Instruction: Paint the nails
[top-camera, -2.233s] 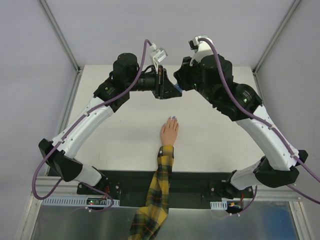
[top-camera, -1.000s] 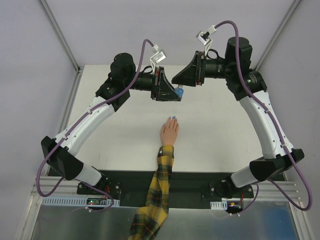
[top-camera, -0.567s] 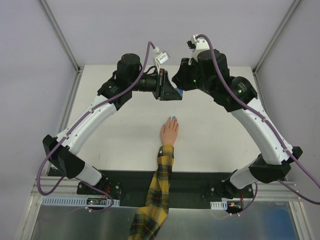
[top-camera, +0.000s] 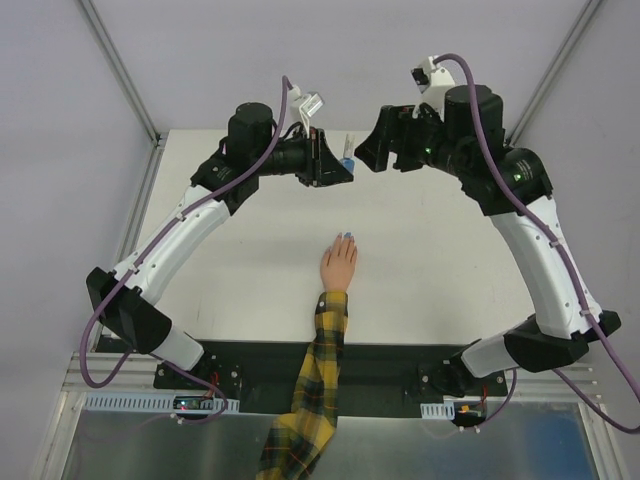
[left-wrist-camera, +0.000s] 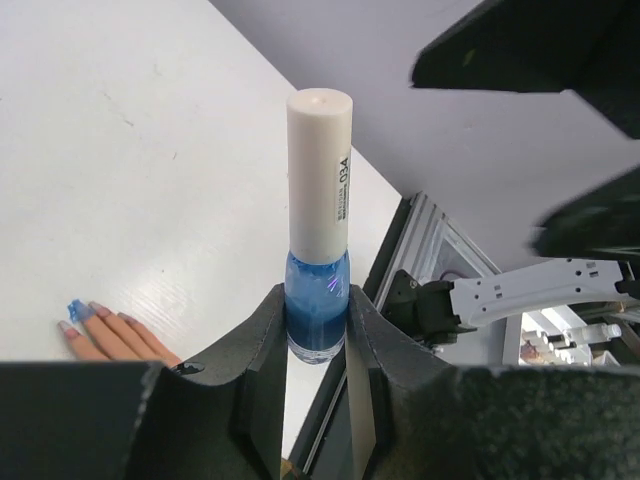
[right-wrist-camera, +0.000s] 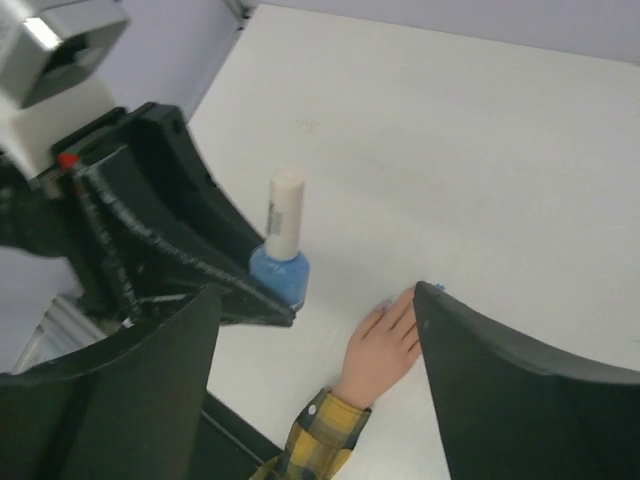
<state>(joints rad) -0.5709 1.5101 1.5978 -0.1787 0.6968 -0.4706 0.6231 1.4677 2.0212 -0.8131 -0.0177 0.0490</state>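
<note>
Nails (left-wrist-camera: 76, 308) of peach hand (top-camera: 338, 266) flat on table (top-camera: 430, 260), one tipped blue; left claw (left-wrist-camera: 316, 302) clenched on white-capped blue bottle (left-wrist-camera: 318, 250); right claw (right-wrist-camera: 315, 295) spread wide, empty, nearby

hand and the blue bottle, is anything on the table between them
Nothing: in the top view only bare white table lies between the hand and the bottle.

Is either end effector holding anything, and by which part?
Left end effector grips the small blue bottle with a white cap by its blue body; right end effector is open, empty.
</note>
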